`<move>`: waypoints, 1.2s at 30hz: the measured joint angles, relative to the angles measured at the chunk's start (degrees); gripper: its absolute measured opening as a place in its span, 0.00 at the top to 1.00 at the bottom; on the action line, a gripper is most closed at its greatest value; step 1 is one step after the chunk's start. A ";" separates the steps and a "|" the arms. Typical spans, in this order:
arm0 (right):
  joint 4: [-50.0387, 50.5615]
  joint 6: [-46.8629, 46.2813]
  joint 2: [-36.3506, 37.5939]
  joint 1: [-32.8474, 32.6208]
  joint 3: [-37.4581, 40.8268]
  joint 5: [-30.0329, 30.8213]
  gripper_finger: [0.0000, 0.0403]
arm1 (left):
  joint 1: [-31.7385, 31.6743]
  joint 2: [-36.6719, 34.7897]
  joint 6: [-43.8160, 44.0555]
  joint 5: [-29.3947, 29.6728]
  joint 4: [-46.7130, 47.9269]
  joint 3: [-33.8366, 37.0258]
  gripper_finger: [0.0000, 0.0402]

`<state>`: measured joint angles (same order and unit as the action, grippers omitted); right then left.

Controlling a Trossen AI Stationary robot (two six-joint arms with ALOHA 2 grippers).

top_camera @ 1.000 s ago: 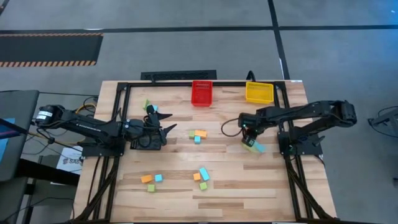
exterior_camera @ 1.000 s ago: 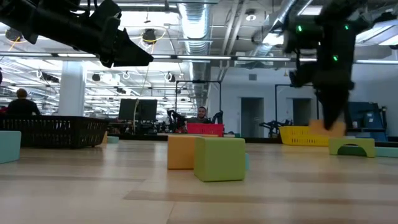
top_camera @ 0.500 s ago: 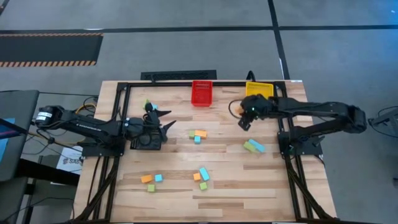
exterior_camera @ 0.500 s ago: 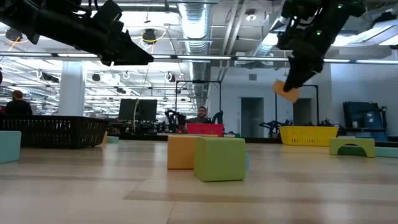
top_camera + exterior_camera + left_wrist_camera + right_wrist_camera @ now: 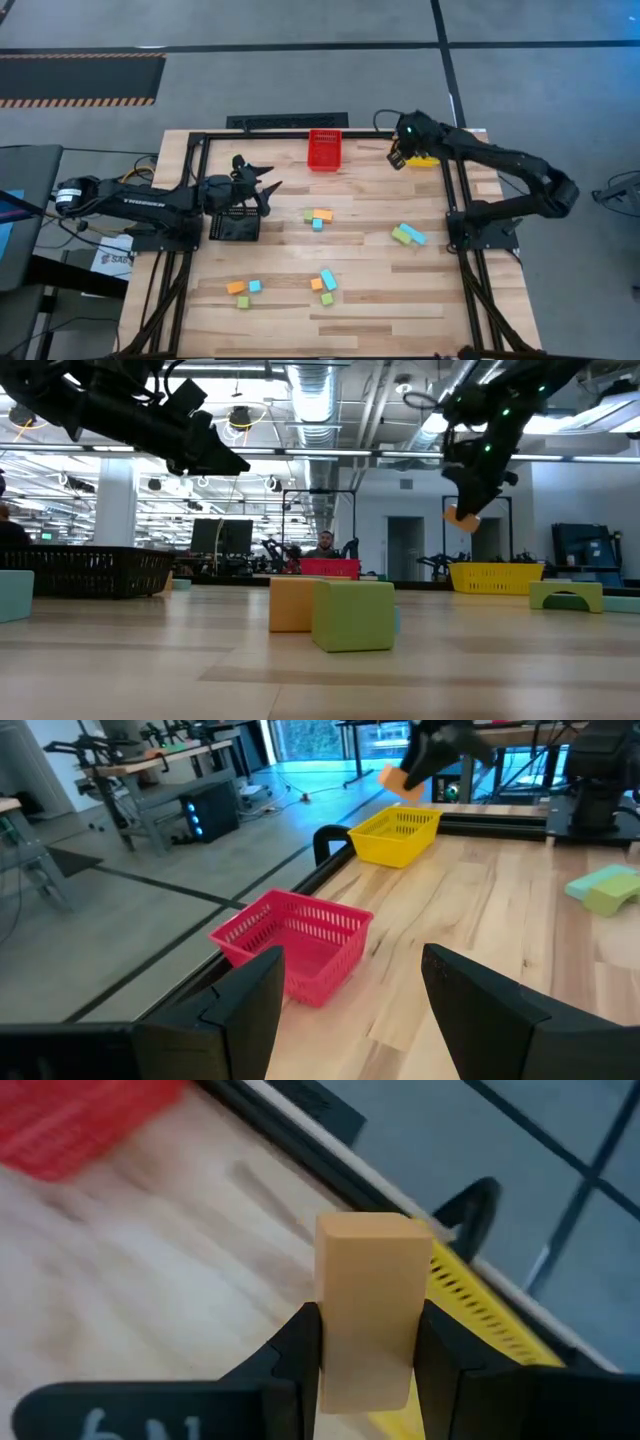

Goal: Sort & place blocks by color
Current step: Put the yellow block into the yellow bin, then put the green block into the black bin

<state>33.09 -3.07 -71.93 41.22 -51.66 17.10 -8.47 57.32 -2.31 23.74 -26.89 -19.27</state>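
Observation:
My right gripper (image 5: 397, 158) is shut on an orange block (image 5: 366, 1306) and hangs in the air at the near left corner of the yellow bin (image 5: 420, 148). The low view shows that block (image 5: 462, 516) high above the table. My left gripper (image 5: 350, 1010) is open and empty, held above the black bin (image 5: 232, 225) on the table's left. Other blocks lie on the table in small groups: orange, green and blue at the middle (image 5: 318, 217), a green and blue pair (image 5: 407, 235) on the right, and two groups near the front (image 5: 245, 288) (image 5: 325, 282). My right gripper pinches the orange block between its two fingers (image 5: 300, 1342), one on each long side face (image 5: 330, 1330). The block's end sticks out past the fingertips. It is lifted clear of the table, with nothing under it but air.
The red bin (image 5: 323, 150) stands at the far edge, left of the yellow one. A black frame rail (image 5: 300, 134) runs along the table's far side. In the low view, an orange and a green block (image 5: 345, 615) sit close to the camera. Bare wood lies between the groups.
My right gripper rose from beside the green and blue pair with the orange block held shut between its fingers. It carried the block up and toward the far edge, to the yellow bin. My left gripper shifted a little toward the far edge.

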 joint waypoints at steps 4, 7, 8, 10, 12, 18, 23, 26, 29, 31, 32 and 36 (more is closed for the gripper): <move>4.32 3.32 -6.70 4.53 -4.45 0.09 0.71 | -0.04 0.00 0.00 -0.04 0.08 0.02 0.43; 7.98 2.47 -10.90 6.59 -7.78 0.73 0.70 | -0.04 0.00 0.02 -0.06 0.84 0.00 0.43; 9.26 2.02 -12.15 7.11 -8.52 0.70 0.69 | -0.04 0.00 0.02 -0.07 1.09 0.02 0.43; 11.85 1.74 -14.51 7.94 -9.86 0.66 0.66 | -0.04 0.00 0.02 -0.07 1.10 0.02 0.43; 13.52 1.65 -16.33 8.56 -10.94 0.66 0.62 | -0.04 0.00 0.02 -0.09 1.11 0.02 0.43; 15.53 1.84 -19.31 10.10 -12.28 0.66 0.47 | -0.04 0.00 0.00 -0.08 1.99 0.02 0.43; 15.53 2.03 -18.68 10.74 -12.28 0.70 0.39 | -0.04 0.00 0.02 -0.11 2.21 0.02 0.43; 15.52 2.23 -16.69 10.67 -12.28 0.71 0.38 | -0.04 0.00 0.04 -0.11 2.21 0.02 0.43; 15.41 2.95 -13.96 9.52 -12.27 -0.17 0.39 | -0.04 0.00 0.11 -0.09 2.21 0.02 0.43; 15.21 2.83 -11.93 7.99 -12.28 -0.78 0.39 | -0.04 0.00 0.45 -0.08 2.21 0.02 0.43; 15.09 2.62 -10.82 7.10 -12.28 -1.20 0.39 | -0.04 0.00 0.69 -0.08 2.21 0.02 0.43; 13.45 1.18 -6.82 2.20 -12.28 -2.95 0.39 | -0.04 0.00 1.44 -0.09 2.21 0.02 0.43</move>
<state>46.54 -1.89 -78.74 43.42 -63.94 14.15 -8.51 57.32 -0.86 23.65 -24.69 -19.25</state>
